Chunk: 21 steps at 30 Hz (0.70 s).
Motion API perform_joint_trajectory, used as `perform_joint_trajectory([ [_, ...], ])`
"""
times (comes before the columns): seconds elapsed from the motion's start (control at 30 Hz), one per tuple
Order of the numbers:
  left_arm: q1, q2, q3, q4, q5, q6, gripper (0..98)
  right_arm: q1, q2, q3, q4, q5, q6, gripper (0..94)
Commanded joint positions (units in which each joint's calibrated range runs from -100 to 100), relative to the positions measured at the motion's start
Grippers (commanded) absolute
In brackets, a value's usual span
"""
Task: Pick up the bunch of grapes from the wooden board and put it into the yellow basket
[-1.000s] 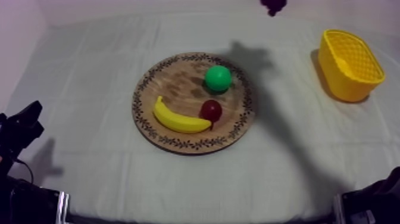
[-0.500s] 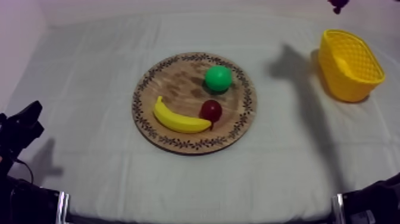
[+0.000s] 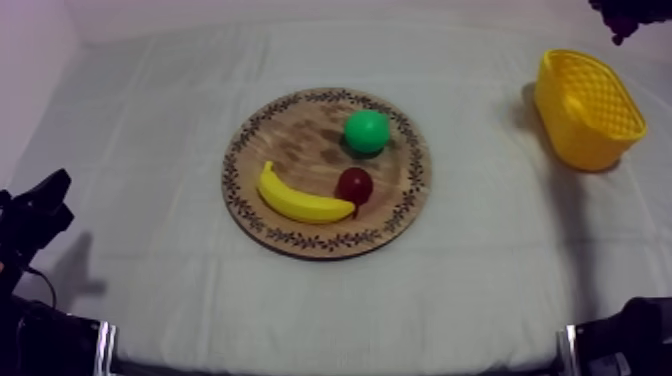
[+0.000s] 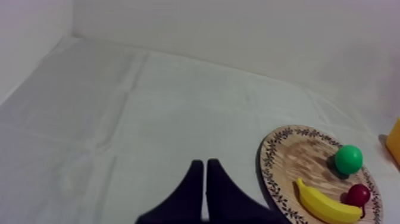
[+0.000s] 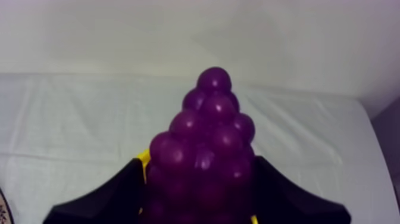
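Observation:
My right gripper (image 3: 628,10) hangs high at the far right, just beyond the yellow basket (image 3: 588,108), shut on the purple bunch of grapes (image 3: 622,18). In the right wrist view the grapes (image 5: 205,149) sit between the two black fingers (image 5: 113,196) of my right gripper (image 5: 202,176), with a bit of the basket's yellow rim (image 5: 143,159) under them. The round wooden board (image 3: 300,130) lies mid-table. My left gripper (image 3: 38,212) rests low at the left; its fingers (image 4: 193,187) lie together as a narrow wedge over bare cloth.
On the board lie a banana (image 3: 298,200), a green ball (image 3: 367,131) and a small red fruit (image 3: 354,185). The left wrist view has the same board (image 4: 286,161) and fruit off to the side. Bare cloth separates board and basket.
My right gripper has carried the grapes rightward along the far edge, from beyond the board to over the basket. Its shadow slid right with it. The left arm stayed still.

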Motion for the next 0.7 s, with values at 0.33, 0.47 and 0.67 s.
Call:
perform_joint_trajectory([
  [0.33,0.0,0.0,0.0,0.01,0.0,0.0,0.1,1.8,9.0,-0.6,1.8,6.7,-2.0,38.9],
  [0.47,0.0,0.0,0.0,0.01,0.0,0.0,0.1,2.1,12.5,-1.1,2.0,7.9,-2.2,38.9],
  [0.67,0.0,0.0,0.0,0.01,0.0,0.0,0.1,2.6,17.4,-2.7,1.7,9.6,-1.9,39.4],
])
